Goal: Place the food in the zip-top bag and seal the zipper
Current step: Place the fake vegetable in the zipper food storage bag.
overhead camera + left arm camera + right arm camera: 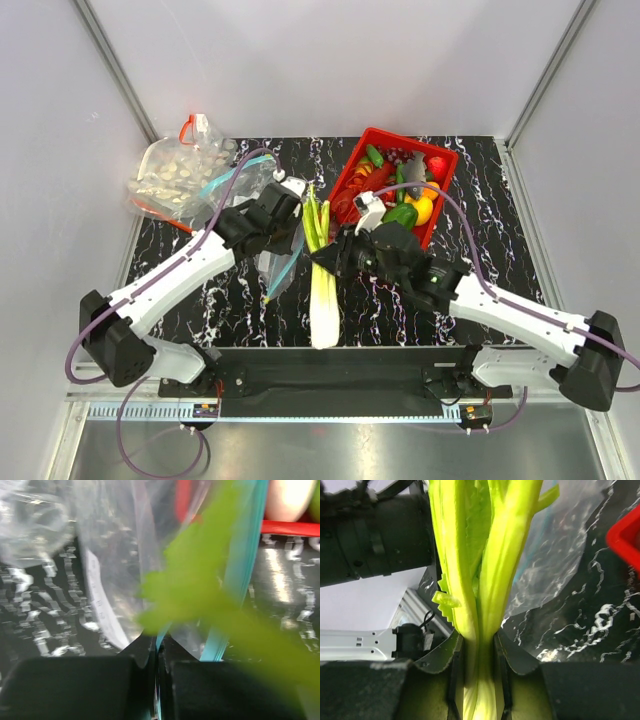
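Clamped tight on the leek point(323, 300) with the right pincer point(479, 647), gripping where white stalk turns green. Pinched fully together on the zipper point(245, 555) with the left pincer point(157, 652), holding up the bag point(115, 555) by that edge, near the middle of the bench point(495, 200). Leek lengthwise from near edge toward far edge, leaves at the far end, stalk end by the near edge. Bag just left of the leaves, touching or almost; cannot tell whether inside the mouth or only against it. Likely next: tip the leafy end left and feed lengthwise through the mouth, using the right arm, already carrying it. Other food plain to see in the red basket point(354, 168) toward the far right corner.
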Tool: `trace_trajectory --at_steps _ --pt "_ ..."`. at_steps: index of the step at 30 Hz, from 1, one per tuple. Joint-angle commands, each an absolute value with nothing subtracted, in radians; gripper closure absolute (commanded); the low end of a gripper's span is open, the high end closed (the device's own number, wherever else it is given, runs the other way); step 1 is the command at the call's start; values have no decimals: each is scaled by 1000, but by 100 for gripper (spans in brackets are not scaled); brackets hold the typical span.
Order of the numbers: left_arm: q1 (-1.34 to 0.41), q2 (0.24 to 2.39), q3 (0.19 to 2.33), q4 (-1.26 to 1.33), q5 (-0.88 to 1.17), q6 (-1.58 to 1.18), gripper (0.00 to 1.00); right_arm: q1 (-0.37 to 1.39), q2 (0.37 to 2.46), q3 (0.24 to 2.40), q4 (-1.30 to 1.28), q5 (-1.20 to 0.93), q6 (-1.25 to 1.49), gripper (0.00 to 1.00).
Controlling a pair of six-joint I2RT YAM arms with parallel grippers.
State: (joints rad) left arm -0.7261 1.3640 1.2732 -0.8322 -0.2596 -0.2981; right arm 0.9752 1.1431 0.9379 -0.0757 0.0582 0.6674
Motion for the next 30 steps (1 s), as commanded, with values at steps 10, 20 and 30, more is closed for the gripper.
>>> trace_trajectory --at_steps 10,20,30 --pt "-724 1155 1037 -404 -63 -466 100 968 1296 917 173 -129 782 100" --pt "-726 1109 934 -305 -5 -451 100 924 1380 945 113 -210 779 97" --pt "-726 1019 934 -316 69 -382 100 876 1496 937 109 -385 775 95"
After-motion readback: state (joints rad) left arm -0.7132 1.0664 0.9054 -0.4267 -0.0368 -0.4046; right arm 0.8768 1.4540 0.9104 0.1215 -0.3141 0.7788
